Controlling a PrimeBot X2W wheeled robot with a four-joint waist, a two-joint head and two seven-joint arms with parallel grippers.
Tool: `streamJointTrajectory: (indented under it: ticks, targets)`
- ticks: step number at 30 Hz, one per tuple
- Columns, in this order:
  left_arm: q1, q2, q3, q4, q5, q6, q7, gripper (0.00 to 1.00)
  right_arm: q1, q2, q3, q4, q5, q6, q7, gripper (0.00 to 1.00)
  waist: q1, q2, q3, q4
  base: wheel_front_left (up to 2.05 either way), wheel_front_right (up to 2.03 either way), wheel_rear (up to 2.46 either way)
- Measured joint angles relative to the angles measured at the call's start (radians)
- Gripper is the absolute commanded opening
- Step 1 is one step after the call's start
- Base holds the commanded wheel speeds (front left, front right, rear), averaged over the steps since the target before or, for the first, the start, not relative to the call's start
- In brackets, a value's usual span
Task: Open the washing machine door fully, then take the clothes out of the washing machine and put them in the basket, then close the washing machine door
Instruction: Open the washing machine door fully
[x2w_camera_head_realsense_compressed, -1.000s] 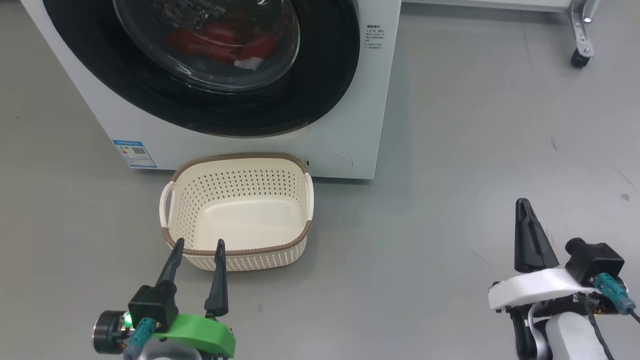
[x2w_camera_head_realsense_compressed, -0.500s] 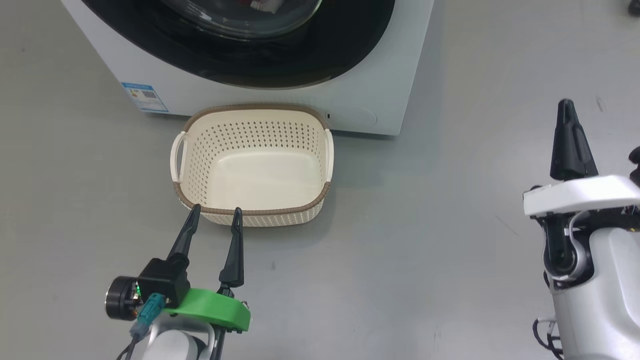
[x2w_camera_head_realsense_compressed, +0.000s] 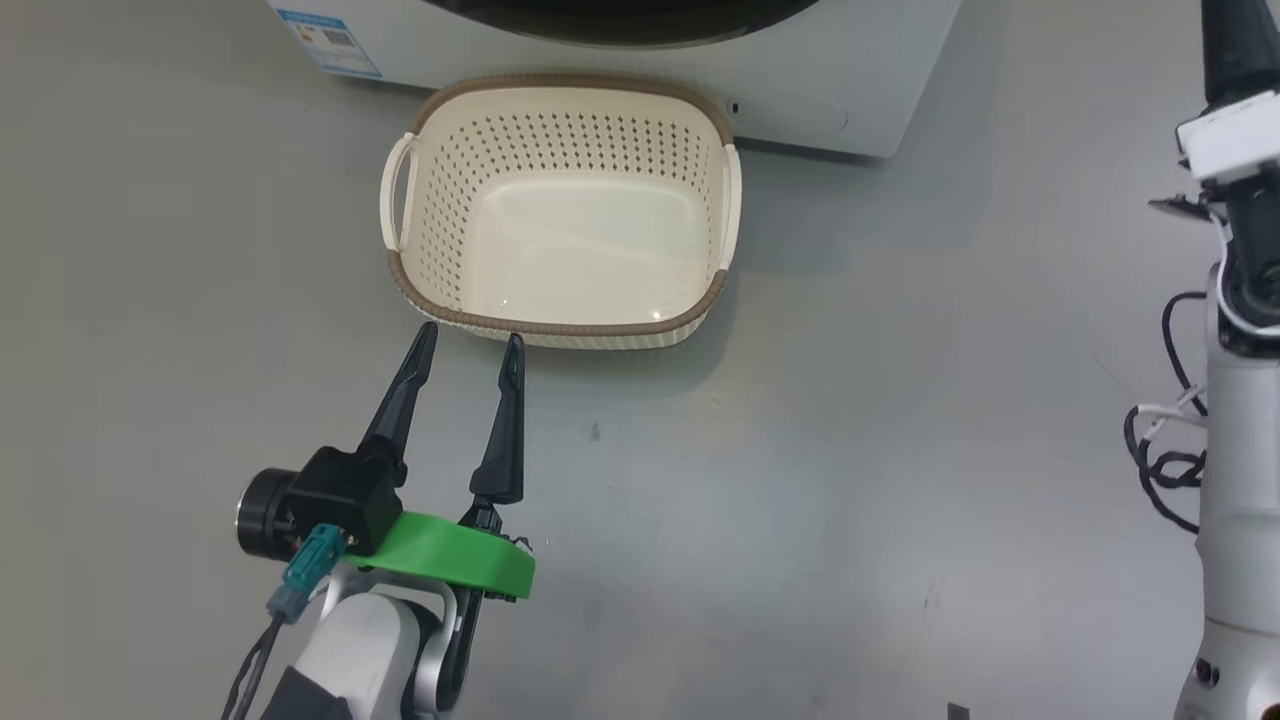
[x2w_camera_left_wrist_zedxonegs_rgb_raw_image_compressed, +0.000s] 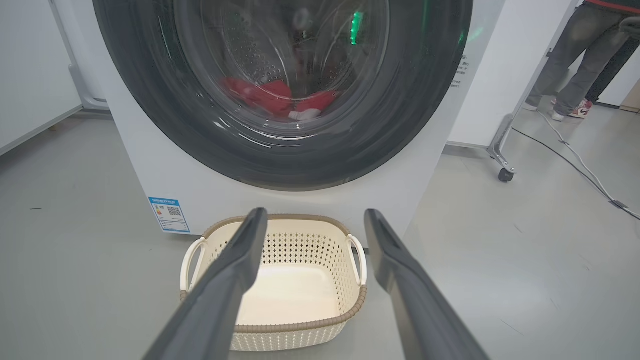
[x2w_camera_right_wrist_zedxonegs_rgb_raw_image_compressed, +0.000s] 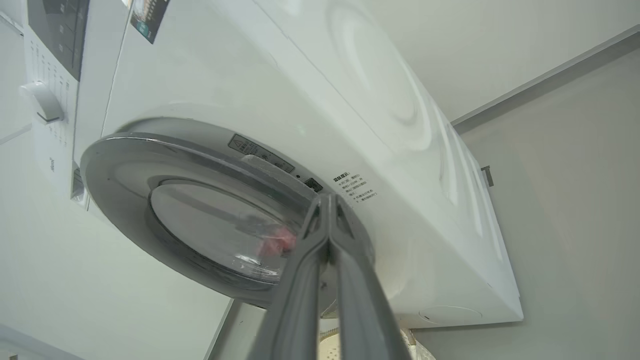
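Reach to the washing machine door (x2w_camera_right_wrist_zedxonegs_rgb_raw_image_compressed: 125, 160) looked like the step in hand, since it stood only slightly ajar. The right gripper (x2w_camera_right_wrist_zedxonegs_rgb_raw_image_compressed: 327, 200), fingers pressed together and holding nothing, pointed its tips at the door's edge near the centre of the right wrist view; whether they touched it could not be told. This arm was plainly the nearer. The left gripper (x2w_camera_head_realsense_compressed: 470, 335) hung wide open and empty at the lower left of the head view, just short of the basket (x2w_camera_head_realsense_compressed: 570, 85), the door well beyond it. The clothes (x2w_camera_left_wrist_zedxonegs_rgb_raw_image_compressed: 270, 97) lay red behind the glass, high in the left wrist view.
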Motion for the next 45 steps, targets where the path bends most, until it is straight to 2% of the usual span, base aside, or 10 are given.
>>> streamJointTrajectory:
  ticks: [3,13,21,27,45]
  targets:
    - [-0.017,0.000,-0.011,-0.005,-0.006,0.000,0.000,1.00,-0.066,-0.004,-0.013,0.003,0.059,-0.003,0.059,0.00,0.0000,0.0000,0.037,0.019,0.00,0.00,0.00]
    - [-0.069,-0.002,-0.025,-0.018,-0.015,0.001,0.000,1.00,-0.277,-0.016,-0.036,0.027,0.167,-0.073,0.201,0.00,0.0001,0.0000,0.140,0.073,0.00,0.00,0.00]
    - [-0.097,-0.005,-0.039,-0.017,-0.025,0.003,0.000,1.00,-0.406,-0.055,-0.027,0.065,0.177,-0.117,0.285,0.00,0.0001,0.0000,0.196,0.103,0.00,0.00,0.00]
    - [-0.113,-0.005,-0.044,-0.018,-0.043,0.005,0.000,1.00,-0.495,-0.059,-0.013,0.101,0.182,-0.150,0.341,0.00,0.0001,0.0000,0.228,0.122,0.00,0.00,0.00]
    - [-0.129,-0.011,-0.059,0.000,-0.055,0.010,0.000,1.00,-0.629,-0.067,0.008,0.219,0.219,-0.187,0.430,0.00,0.0001,0.0000,0.266,0.163,0.00,0.00,0.00]
